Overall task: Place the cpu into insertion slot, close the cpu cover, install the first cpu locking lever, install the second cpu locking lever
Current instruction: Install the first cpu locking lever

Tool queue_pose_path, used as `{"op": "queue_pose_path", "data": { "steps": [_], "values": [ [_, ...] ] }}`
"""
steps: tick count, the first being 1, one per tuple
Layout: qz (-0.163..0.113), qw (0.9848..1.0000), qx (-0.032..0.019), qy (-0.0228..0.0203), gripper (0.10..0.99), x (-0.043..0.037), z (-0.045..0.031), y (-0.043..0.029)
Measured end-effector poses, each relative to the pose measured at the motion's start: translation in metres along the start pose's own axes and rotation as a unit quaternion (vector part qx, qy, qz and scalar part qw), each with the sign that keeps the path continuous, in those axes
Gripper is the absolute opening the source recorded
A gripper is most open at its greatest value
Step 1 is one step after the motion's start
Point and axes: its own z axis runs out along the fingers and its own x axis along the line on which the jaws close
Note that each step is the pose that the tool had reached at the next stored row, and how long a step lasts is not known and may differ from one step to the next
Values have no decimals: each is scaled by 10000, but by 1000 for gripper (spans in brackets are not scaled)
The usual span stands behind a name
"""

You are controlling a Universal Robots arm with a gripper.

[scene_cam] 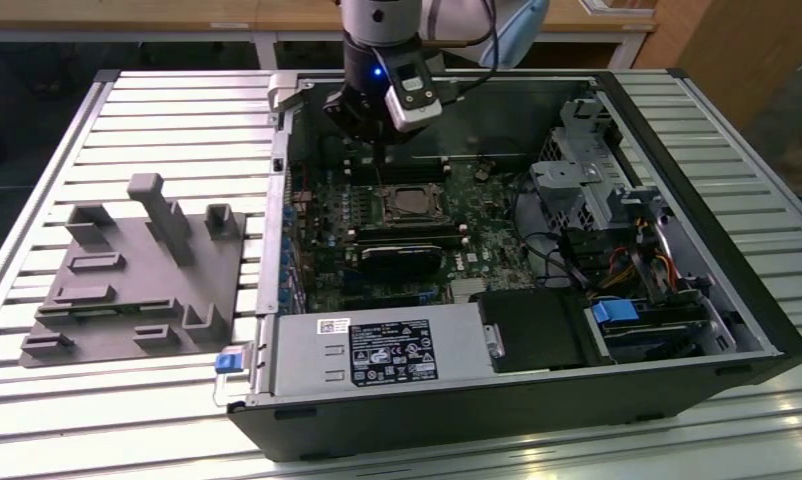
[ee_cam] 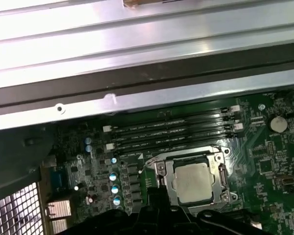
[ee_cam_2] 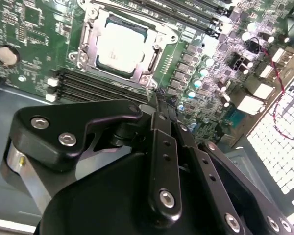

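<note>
While one robot arm hangs over the open computer case [scene_cam: 721,290] in the upper middle of the exterior view, its single gripper [ee_cam_2: 159,105] sits low over the motherboard [scene_cam: 324,270] with its two black fingers [ee_cam_2: 162,147] pressed together and nothing between them. In the second wrist view the fingertips end just beside the corner of the insertion slot [ee_cam_2: 90,51], at the edge of the memory slots [ee_cam_2: 88,87].

One cpu [ee_cam_2: 121,45] is visible: a flat square chip with a pale silver-grey top, lying level inside the slot in the upper middle of that frame. One cpu cover [ee_cam_2: 152,58], a thin silvery frame with a large square window, lies flat around the chip, so the metal top shows through the opening. In the first wrist view the same cpu [ee_cam: 193,182] appears at the lower right of centre, with four long black memory slots [ee_cam: 171,132] lined up just beside the cpu cover [ee_cam: 162,172].

The case holds the green board, one black heatsink block [scene_cam: 404,262] near the socket, a labelled power supply [scene_cam: 374,352] along its lower edge and a tangle of cables [scene_cam: 628,265] at the exterior view's right. One grey fixture tray [scene_cam: 134,290] lies on the slatted table [scene_cam: 174,110], close beside the case, at the exterior view's left.
</note>
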Motion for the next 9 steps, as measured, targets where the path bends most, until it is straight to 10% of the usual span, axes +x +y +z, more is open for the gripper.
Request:
{"op": "queue_pose_path", "data": {
  "steps": [9],
  "values": [
    [-320,9995,-1,15,106,118,59,-23]
  ]
}}
